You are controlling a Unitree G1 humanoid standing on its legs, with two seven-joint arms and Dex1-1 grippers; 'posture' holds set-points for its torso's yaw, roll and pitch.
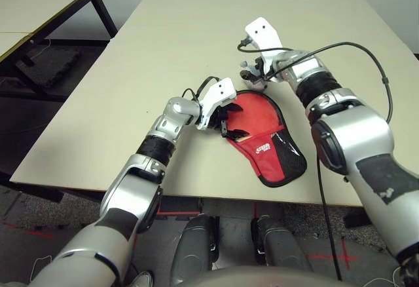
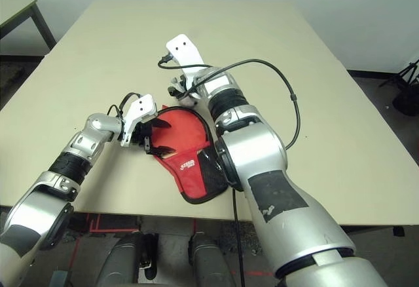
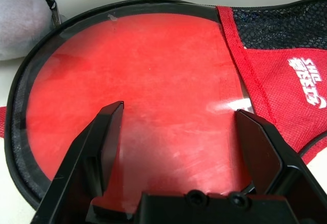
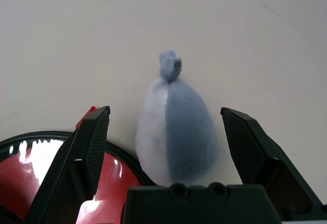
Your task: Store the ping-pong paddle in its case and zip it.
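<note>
The case (image 1: 268, 144) lies flat near the table's front edge, clear side up, its red logo panel (image 3: 294, 78) and black mesh toward the narrow end. The ping-pong paddle's red round face (image 3: 153, 81) shows through the clear plastic; its handle is hidden. My left gripper (image 3: 181, 110) hovers open just above that round part, at its left side (image 1: 236, 120). My right gripper (image 1: 252, 77) stands open at the case's far rim. Between its fingers, untouched, lies a soft grey-and-white teardrop-shaped thing (image 4: 176, 127) on the table, right beside the black-piped edge (image 4: 51, 134).
The beige table (image 1: 196, 44) stretches bare to the back and left. A black cable (image 1: 366, 54) loops over my right forearm. A second table (image 1: 39, 5) stands off to the left, with black foam (image 1: 49, 64) on the floor under it.
</note>
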